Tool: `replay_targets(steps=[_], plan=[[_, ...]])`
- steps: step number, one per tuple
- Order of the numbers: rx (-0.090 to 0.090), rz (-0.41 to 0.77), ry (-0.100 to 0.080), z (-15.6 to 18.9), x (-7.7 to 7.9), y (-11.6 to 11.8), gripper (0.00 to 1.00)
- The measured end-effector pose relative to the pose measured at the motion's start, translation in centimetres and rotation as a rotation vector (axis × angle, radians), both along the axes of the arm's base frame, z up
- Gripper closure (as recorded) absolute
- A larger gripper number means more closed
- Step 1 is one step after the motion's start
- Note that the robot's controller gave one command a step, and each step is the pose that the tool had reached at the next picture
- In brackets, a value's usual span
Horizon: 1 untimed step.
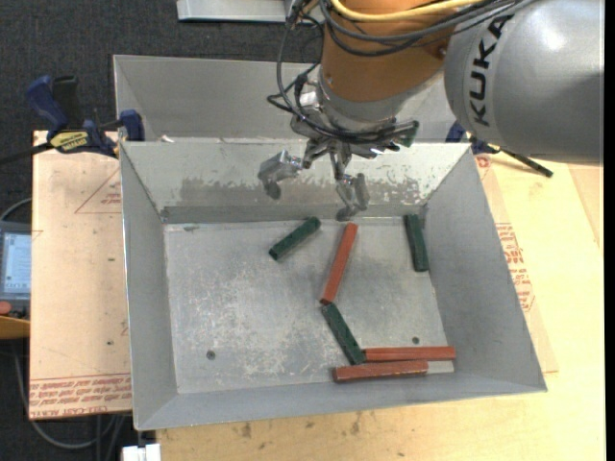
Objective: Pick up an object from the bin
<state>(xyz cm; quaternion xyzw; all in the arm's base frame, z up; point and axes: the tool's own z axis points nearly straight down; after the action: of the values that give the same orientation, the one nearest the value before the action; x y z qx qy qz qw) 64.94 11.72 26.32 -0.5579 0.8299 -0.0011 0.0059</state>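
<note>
Six small sticks lie loose in a grey metal bin [144, 286], seen from above: three dark green and three red-brown, all straight and rectangular.

Where are the jaws?

They are at the bin's far wall, hanging from a grey and orange robot arm [384, 36] that comes in from the view's right. They stand apart, with nothing between them.

Which stick is closest to them?

A long red-brown stick [338, 262]. Its upper end is just beside the tip of the jaw on the view's right, and I cannot tell whether they touch. A short dark green stick [294, 239], tilted, lies near, just below the gap between the jaws.

And the rest?

A second dark green stick [415, 242] lies near the jaws, on the view's right. Well apart from them, by the near wall, a third dark green stick [342, 335] starts at the low end of the long red-brown stick. It runs to a pair of red-brown sticks [408, 353] lying side by side.
</note>
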Motion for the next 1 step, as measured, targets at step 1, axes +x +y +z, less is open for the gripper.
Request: replay_targets(steps=[1], plan=[[-0.003, 0.024, 0.018, -14.58, -3.56, -2.65, 0.00]])
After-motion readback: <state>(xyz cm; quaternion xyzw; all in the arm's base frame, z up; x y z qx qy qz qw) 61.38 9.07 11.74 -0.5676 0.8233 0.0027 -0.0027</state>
